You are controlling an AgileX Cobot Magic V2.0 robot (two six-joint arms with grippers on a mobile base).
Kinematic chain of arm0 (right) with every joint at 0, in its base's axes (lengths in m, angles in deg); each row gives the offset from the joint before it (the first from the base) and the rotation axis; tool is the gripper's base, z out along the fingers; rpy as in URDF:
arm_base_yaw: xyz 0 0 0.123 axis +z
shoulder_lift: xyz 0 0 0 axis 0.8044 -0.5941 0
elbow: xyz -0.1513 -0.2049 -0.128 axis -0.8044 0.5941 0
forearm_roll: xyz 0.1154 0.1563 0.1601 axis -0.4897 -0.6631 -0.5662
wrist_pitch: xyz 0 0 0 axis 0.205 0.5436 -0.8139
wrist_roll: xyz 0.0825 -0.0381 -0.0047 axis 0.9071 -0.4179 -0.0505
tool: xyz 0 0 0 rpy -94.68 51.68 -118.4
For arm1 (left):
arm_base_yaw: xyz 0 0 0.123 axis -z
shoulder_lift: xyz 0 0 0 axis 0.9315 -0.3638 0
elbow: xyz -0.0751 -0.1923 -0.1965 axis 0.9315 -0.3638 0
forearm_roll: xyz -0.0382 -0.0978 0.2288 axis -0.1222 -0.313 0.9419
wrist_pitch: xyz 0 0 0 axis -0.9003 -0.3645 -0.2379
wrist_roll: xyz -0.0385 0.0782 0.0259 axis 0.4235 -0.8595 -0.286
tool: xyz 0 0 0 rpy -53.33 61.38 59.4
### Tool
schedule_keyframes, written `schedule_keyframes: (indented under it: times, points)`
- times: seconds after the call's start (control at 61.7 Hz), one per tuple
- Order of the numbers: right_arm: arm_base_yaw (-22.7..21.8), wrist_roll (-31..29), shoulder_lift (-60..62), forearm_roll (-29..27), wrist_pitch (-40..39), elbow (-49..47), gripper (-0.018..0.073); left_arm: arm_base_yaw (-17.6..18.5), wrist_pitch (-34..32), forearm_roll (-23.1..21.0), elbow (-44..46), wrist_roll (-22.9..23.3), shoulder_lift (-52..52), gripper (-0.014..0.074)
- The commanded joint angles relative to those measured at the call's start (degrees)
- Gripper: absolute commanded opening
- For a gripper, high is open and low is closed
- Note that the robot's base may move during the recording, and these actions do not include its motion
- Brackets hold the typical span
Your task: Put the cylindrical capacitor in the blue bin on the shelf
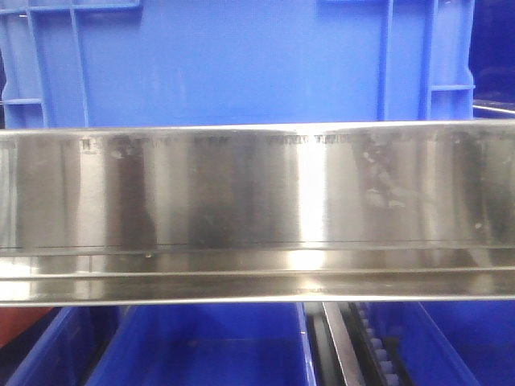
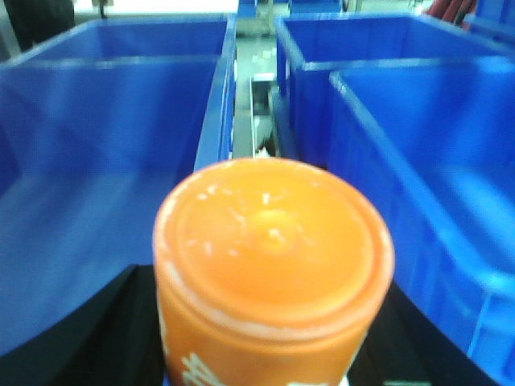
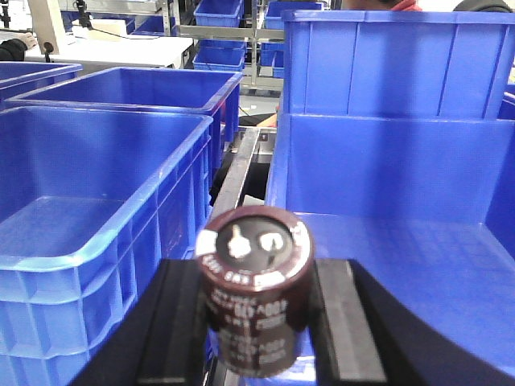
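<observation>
In the right wrist view the cylindrical capacitor (image 3: pixel 256 289) stands upright, dark brown-purple with pale print and two silvery terminals on its top. My right gripper (image 3: pixel 256 326) is shut on it, a black finger (image 3: pixel 173 322) pressed against each side. It hangs over the gap between a low blue bin (image 3: pixel 96 185) on the left and a deeper blue bin (image 3: pixel 386 169) on the right. The shelf's shiny steel front rail (image 1: pixel 257 193) fills the front view. My left gripper (image 2: pixel 265 366) is shut on an orange cylinder (image 2: pixel 273 257) with a domed lid.
A large blue bin (image 1: pixel 241 64) sits on the level above the rail; more blue bins (image 1: pixel 201 346) and a roller track (image 1: pixel 374 346) lie below. In the left wrist view, blue bins (image 2: pixel 96 161) flank a narrow metal gap (image 2: pixel 253 104).
</observation>
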Motion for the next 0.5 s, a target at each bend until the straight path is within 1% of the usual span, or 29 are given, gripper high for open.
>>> schedule_keyframes:
  times: [0.0,0.049,0.113,0.146,0.162,0.195,0.211,0.259,0.308,0.373,0.486]
  points:
    - [0.0,-0.3,0.1,0.3,-1.8,-0.2,-0.0153,0.3,-3.5,-1.3,0.3,0.2,-0.2,-0.0111]
    - [0.0,-0.3,0.1,0.3,-1.8,-0.2,-0.0153,0.3,-3.5,-2.8,1.0,-0.6,-1.5,-0.0111]
    - [0.0,-0.3,0.1,0.2,-1.8,-0.2,-0.0153,0.3,-3.5,-6.8,2.6,-4.5,-3.6,-0.0111]
    - [0.0,-0.3,0.1,0.2,-1.8,-0.2,-0.0153,0.3,-3.5,-9.2,3.6,-7.8,-5.3,-0.0111]
    - [0.0,-0.3,0.1,0.2,-1.8,-0.2,-0.0153,0.3,-3.5,-11.2,4.4,-9.7,-6.4,-0.0111]
    - [0.0,-0.3,0.1,0.2,-1.8,-0.2,-0.0153,0.3,-3.5,-13.9,5.7,-12.0,-8.0,-0.0111]
    - [0.0,-0.3,0.1,0.2,-1.8,-0.2,-0.0153,0.3,-3.4,-16.1,6.7,-13.4,-9.2,-0.0111]
    - [0.0,-0.3,0.1,0.2,-1.8,-0.2,-0.0153,0.6,-3.2,-20.6,9.4,-15.8,-11.9,-0.0111]
    - [0.0,-0.3,0.1,0.2,-2.0,-0.2,-0.0153,1.5,-2.8,-23.4,11.9,-18.2,-15.2,-0.0111]
    - [0.0,-0.3,0.1,0.2,-2.7,-0.2,-0.0153,3.4,-1.7,-26.3,16.1,-20.8,-19.8,-0.0111]
    - [0.0,-0.3,0.1,-0.7,-2.6,-0.2,-0.0153,8.3,0.3,-26.8,23.7,-22.4,-28.0,-0.0111]
